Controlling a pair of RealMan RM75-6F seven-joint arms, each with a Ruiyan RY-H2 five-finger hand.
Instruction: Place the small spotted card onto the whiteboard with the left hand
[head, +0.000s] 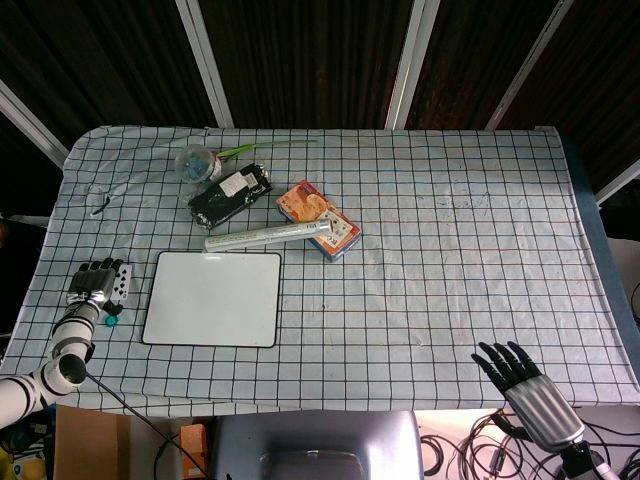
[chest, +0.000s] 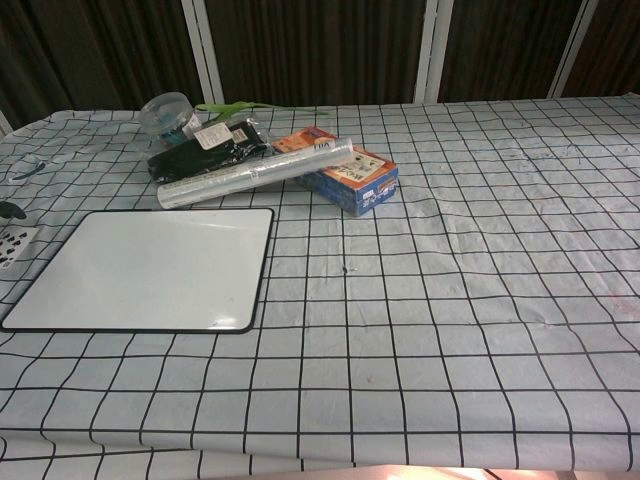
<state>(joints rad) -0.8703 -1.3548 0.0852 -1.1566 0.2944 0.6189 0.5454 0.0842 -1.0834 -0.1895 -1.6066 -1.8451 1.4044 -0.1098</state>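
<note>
The small spotted card (head: 122, 281) lies flat on the checked cloth at the table's left edge, just left of the whiteboard (head: 212, 298). In the chest view the card (chest: 15, 243) is cut off by the frame's left border, beside the whiteboard (chest: 140, 268). My left hand (head: 93, 281) is over the card's left part, its dark fingers pointing away from me. The card's right side still shows, and I see no grip on it. My right hand (head: 520, 385) is at the table's near right edge, fingers spread, holding nothing.
Behind the whiteboard lie a silver foil roll (head: 268, 236), an orange and blue box (head: 320, 218), a black packet (head: 230, 192) and a clear plastic cup (head: 195, 163). A small teal object (head: 111, 320) sits near my left wrist.
</note>
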